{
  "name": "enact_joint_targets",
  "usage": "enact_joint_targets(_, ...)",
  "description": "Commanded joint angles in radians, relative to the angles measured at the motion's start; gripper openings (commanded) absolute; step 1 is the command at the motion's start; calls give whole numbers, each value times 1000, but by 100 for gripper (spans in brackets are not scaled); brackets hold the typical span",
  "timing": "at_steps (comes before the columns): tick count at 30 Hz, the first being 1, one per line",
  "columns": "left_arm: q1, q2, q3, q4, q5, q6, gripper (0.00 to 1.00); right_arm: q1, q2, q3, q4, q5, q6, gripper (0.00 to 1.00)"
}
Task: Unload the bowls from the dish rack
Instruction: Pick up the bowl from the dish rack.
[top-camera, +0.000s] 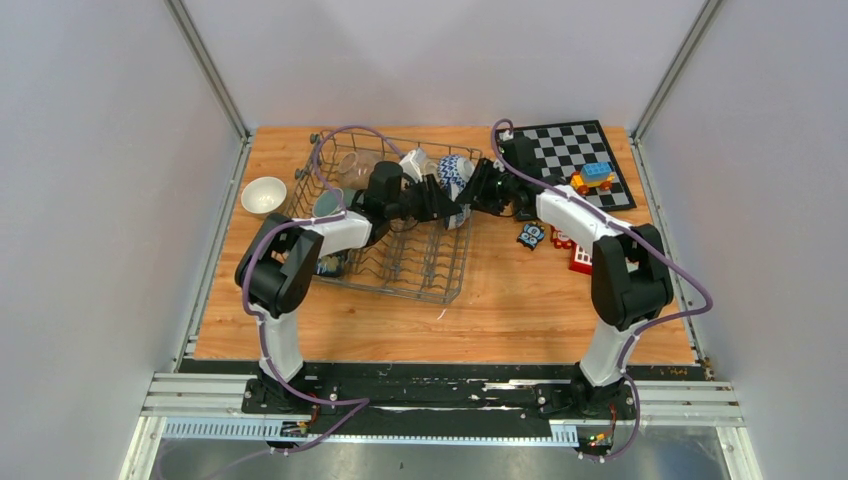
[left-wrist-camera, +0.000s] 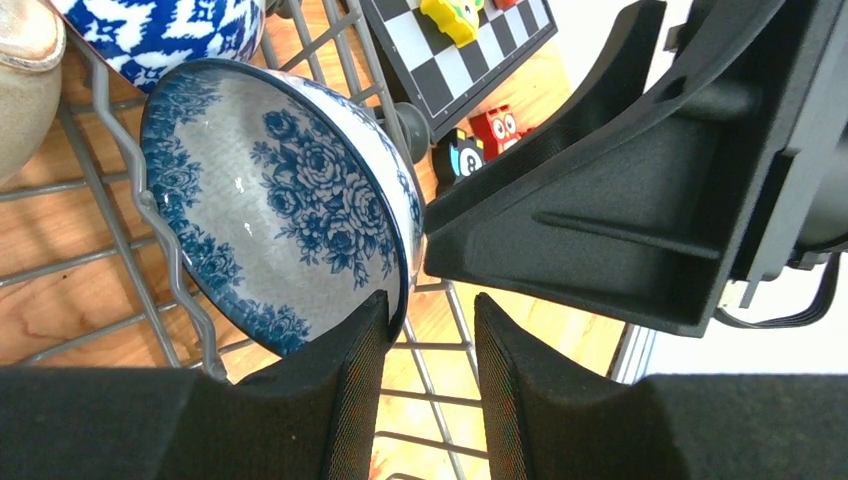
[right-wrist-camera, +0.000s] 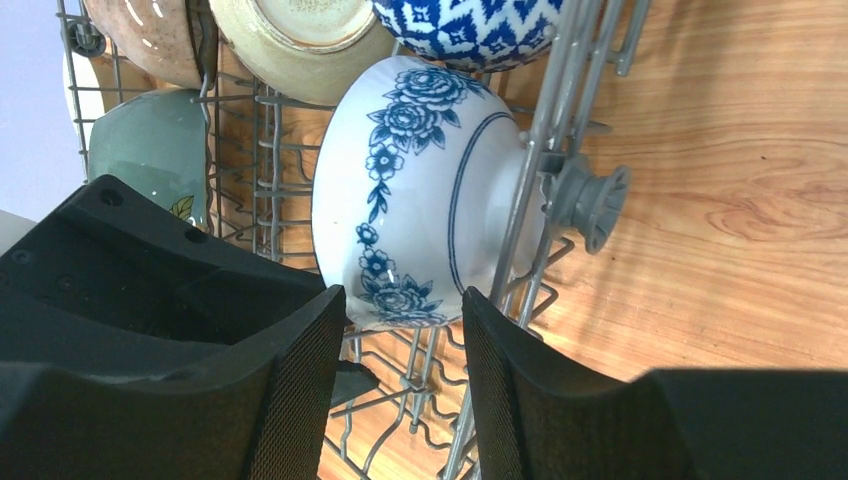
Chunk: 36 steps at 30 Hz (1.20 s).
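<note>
The dish rack (top-camera: 420, 265), grey wire with rows of upright tines, sits on the wooden worktop (top-camera: 500, 310) toward 11 o'clock from its middle. At the rack's 3 o'clock end a glossy floral bowl (right-wrist-camera: 420, 190) stands on edge against the wires, next to a blue-patterned bowl (right-wrist-camera: 470, 25). The left arm (top-camera: 330, 232) folds at the elbow and reaches across the rack; the left end effector (left-wrist-camera: 428, 312) has its jaws apart, one pad (left-wrist-camera: 360, 345) touching the bowl's rim. The right arm (top-camera: 575, 215) bends in from 3 o'clock; the right end effector (right-wrist-camera: 400, 315) is parted too, with the bowl's lower edge at its mouth. The two crowd each other. A white bowl (top-camera: 263, 195) rests at the rack's 9 o'clock, a chessboard (top-camera: 560, 150) at 2 o'clock
</note>
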Motion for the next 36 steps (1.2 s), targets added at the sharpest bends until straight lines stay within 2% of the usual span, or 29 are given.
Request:
enact_joint_targets(1,-14,24,37,-36,-1,49,41,-28,-69,-25,-36,64,26,52)
enact_joint_targets(7,-17,35,78,-101,-40,120,42,-48,-154,-69,-38,107,38,55)
enact_joint_targets(22,-30,81,111,-51,-60,177,42,-48,-388,-320,55,54,58,54)
enact_joint_targets(30,-42,102,123,-21,-28,177,35,-48,-452,-387,64,22,52,51)
enact_joint_targets(36,-45,103,124,-17,-20,179,17,-49,-485,-408,51,16,31,50)
